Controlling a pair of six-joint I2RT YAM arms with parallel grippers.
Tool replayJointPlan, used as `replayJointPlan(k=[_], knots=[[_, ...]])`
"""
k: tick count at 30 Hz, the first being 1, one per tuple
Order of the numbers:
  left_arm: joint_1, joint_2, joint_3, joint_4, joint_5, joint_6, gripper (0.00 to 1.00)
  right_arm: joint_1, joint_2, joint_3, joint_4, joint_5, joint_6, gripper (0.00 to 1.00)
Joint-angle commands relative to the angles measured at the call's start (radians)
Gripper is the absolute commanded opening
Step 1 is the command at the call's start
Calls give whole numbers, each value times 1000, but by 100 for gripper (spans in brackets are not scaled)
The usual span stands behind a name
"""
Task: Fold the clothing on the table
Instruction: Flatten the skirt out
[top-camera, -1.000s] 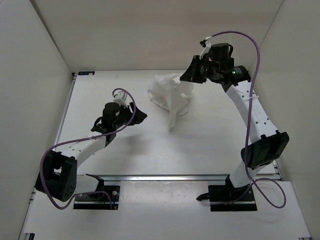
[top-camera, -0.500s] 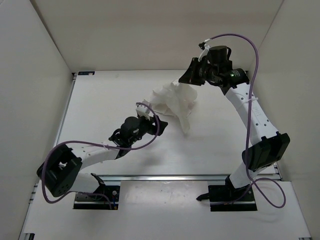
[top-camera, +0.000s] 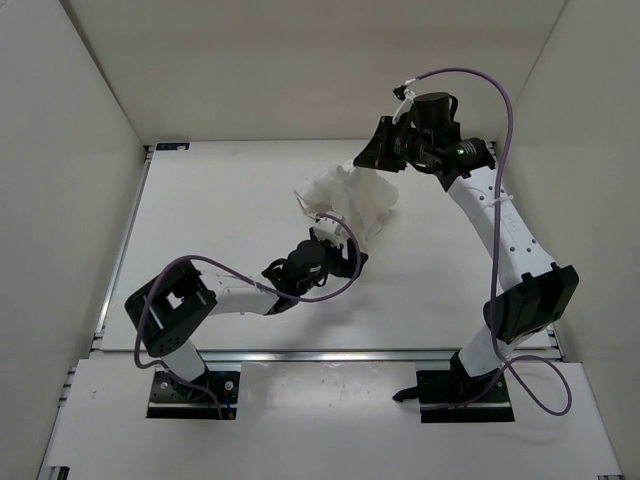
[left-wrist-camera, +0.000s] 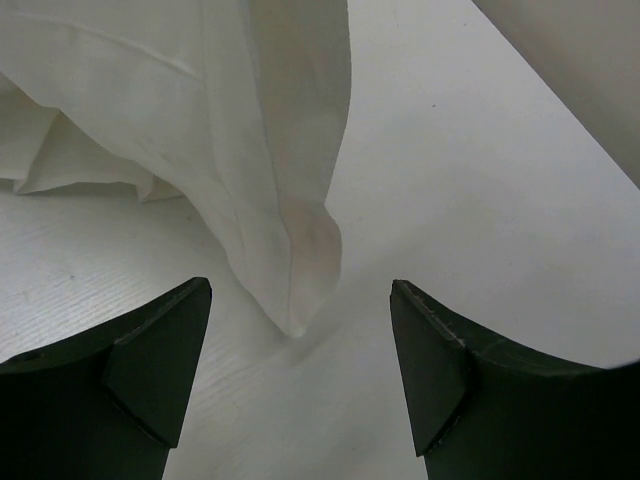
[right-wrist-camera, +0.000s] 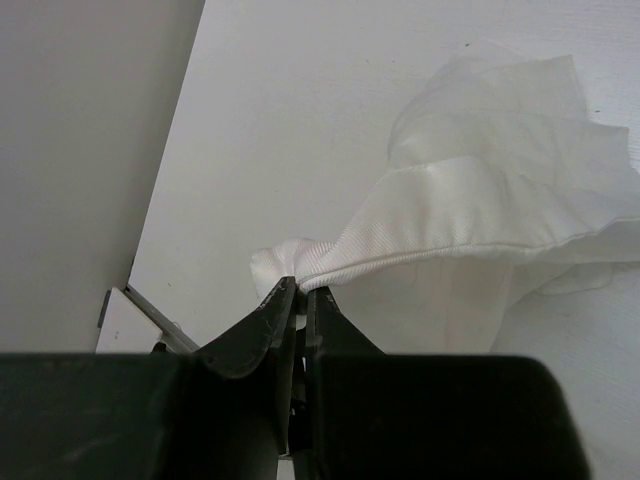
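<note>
Clothing: the white clothing (top-camera: 350, 200) is a crumpled bunch, unfolded, with one hemmed edge pinched and raised and the rest sagging in loose pleats
Place: over the far half of the table (top-camera: 200, 220), right of its middle and nearer the far edge than the near rail; its lower folds appear to rest on the surface
Hanging corner: in the left wrist view one hanging corner (left-wrist-camera: 300, 250) droops to a point just above the surface, in line with the gap between the left jaws
Right gripper: the right gripper (right-wrist-camera: 300, 290) is clamped tight on the hem, with a ribbed strip of cloth coming out from between its tips; from above it sits at the bunch's far right side (top-camera: 372, 160)
Left gripper: the left gripper (left-wrist-camera: 300, 290) has its jaws spread wide and grips nothing; it is low over the surface at the near side of the bunch (top-camera: 345, 260), apart from the cloth
Step in hand: by my reading, spreading the garment out before any fold, with one edge taken and a second hold being sought
Next move calls for: the left jaws to go forward around the drooping corner and close on it, then both arms to draw apart and lay the cloth flat
Risk: the limp corner could slide off the jaws or be nudged aside
</note>
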Motion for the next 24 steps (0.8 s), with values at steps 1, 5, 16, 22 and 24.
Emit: replayJointPlan(k=[1, 5, 16, 22, 24], knots=[[-23, 29, 60, 42, -61, -20, 83, 6, -12, 1, 73, -1, 1, 0], [-47, 106, 130, 14, -144, -58, 83, 16, -6, -4, 78, -1, -5, 0], [-43, 201, 293, -211, -326, -139, 0, 6, -61, -58, 86, -7, -10, 0], [72, -106, 244, -419, -302, 12, 0, -67, -187, -122, 122, -108, 19, 0], [121, -223, 275, -524, -226, 95, 0, -92, -254, -148, 130, -123, 32, 0]])
